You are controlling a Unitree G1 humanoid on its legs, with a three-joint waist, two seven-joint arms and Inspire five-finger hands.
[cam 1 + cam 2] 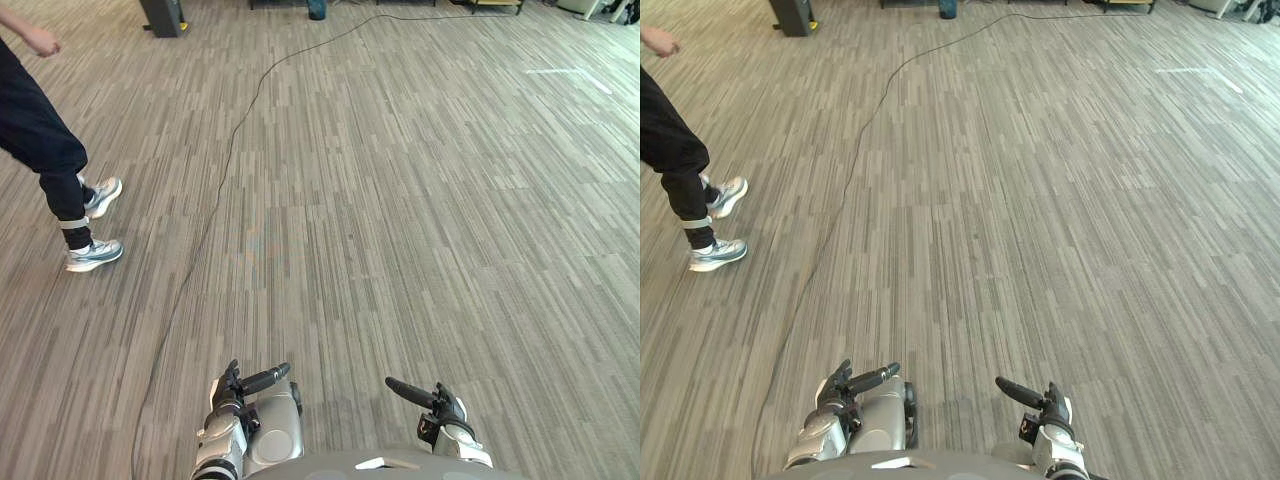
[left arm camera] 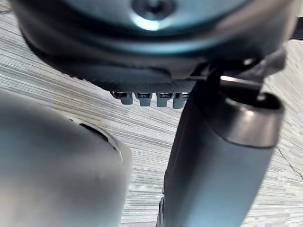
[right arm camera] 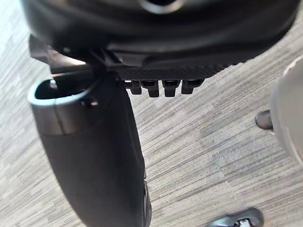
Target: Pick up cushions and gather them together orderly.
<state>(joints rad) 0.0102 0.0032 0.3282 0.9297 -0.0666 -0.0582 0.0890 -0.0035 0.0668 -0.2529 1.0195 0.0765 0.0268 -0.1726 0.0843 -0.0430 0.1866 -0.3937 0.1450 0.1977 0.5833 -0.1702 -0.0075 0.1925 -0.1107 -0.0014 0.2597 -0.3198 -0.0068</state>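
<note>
My left hand (image 1: 238,390) and my right hand (image 1: 440,404) hang low at the near edge of the eye views, over bare striped grey carpet. Each thumb sticks out toward the other hand. In the left wrist view the thumb (image 2: 218,161) stands out large, with the fingers (image 2: 151,98) in a straight row beyond it and nothing between them. The right wrist view has the same look: the thumb (image 3: 94,156) and the fingers (image 3: 163,86) hold nothing, with carpet past them.
A person in dark trousers and pale sneakers (image 1: 93,253) walks at the far left. A dark stand base (image 1: 165,17) sits at the back left. White tape (image 1: 570,72) marks the carpet at the back right. Furniture legs line the far edge.
</note>
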